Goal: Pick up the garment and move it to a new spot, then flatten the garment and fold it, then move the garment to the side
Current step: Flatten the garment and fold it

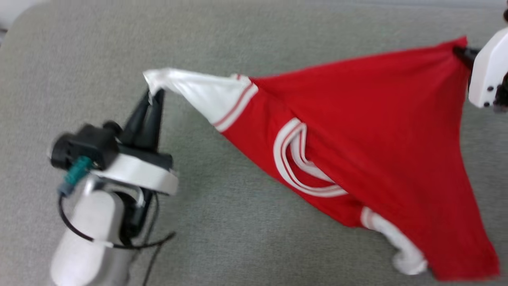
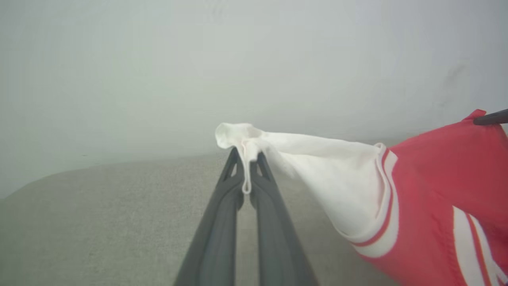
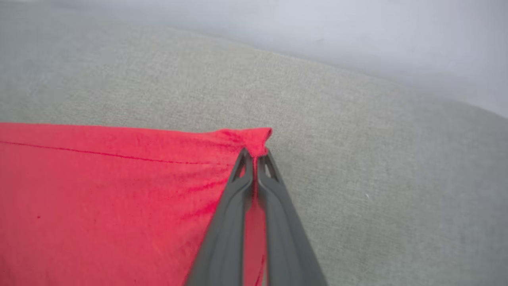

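Observation:
The garment (image 1: 381,131), a red jersey with white sleeves and a striped white collar, hangs stretched between both grippers above the grey cushion. My left gripper (image 1: 152,95) is shut on the tip of one white sleeve (image 2: 317,167), whose cloth is pinched between the dark fingers (image 2: 222,214). My right gripper (image 1: 460,51) is shut on a red hem corner (image 3: 254,141) at the upper right. The other white sleeve (image 1: 401,246) droops at the lower right. The garment's front lettering is hidden.
A wide grey fabric surface (image 1: 238,35) lies under everything, with a rounded far-left corner (image 1: 24,24). My left forearm and its cable (image 1: 91,234) take up the lower left. Bare cushion stretches left of and behind the garment.

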